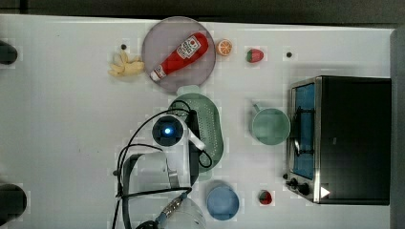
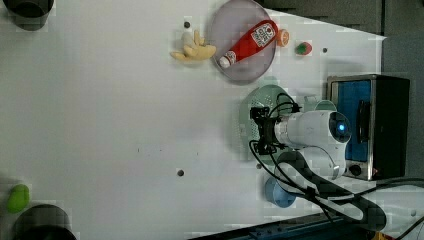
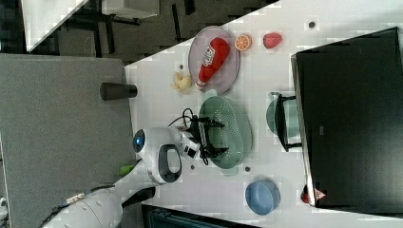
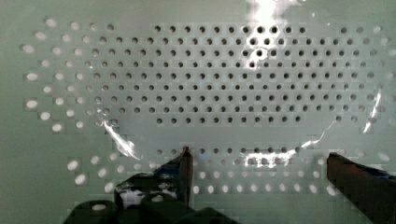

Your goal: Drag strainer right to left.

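Mid-table in the top view: strainer [image 1: 210, 129] sits between plate [image 1: 177, 52] and blue bowl [image 1: 222, 202], mug [image 1: 271, 126] to the top view's right; arm reaches up from the bottom edge, wrist over the strainer's left rim. Left view: arm lies level from the right, gripper [image 2: 259, 129] over the strainer [image 2: 250, 107]. Right view: gripper [image 3: 209, 137] pointing into the strainer [image 3: 233, 130]. Wrist view: fingers [image 4: 184, 170] spread wide, just above perforated bottom [image 4: 210, 88], gripping nothing.

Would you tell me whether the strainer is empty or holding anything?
Empty: the strainer's perforated bottom lies bare, with the open gripper over it.
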Action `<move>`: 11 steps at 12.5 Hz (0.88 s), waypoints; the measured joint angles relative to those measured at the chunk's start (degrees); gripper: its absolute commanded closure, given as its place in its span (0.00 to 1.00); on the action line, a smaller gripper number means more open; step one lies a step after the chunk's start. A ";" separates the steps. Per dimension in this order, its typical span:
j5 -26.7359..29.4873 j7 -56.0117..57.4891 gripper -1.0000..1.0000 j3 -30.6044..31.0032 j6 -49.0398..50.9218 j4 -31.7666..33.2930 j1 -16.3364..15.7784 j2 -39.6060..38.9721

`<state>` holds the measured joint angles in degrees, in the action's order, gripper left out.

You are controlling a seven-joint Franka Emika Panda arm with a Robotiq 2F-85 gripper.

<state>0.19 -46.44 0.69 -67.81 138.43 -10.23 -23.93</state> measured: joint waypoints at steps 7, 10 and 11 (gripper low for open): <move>-0.17 -11.13 0.00 0.32 3.86 -2.01 -7.43 1.55; -0.64 -15.55 0.00 1.83 4.98 -3.80 -9.23 0.50; -0.52 -16.62 0.00 1.86 5.09 -4.36 -10.41 -0.17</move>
<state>-0.33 -63.06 2.55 -62.72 134.06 -20.63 -24.10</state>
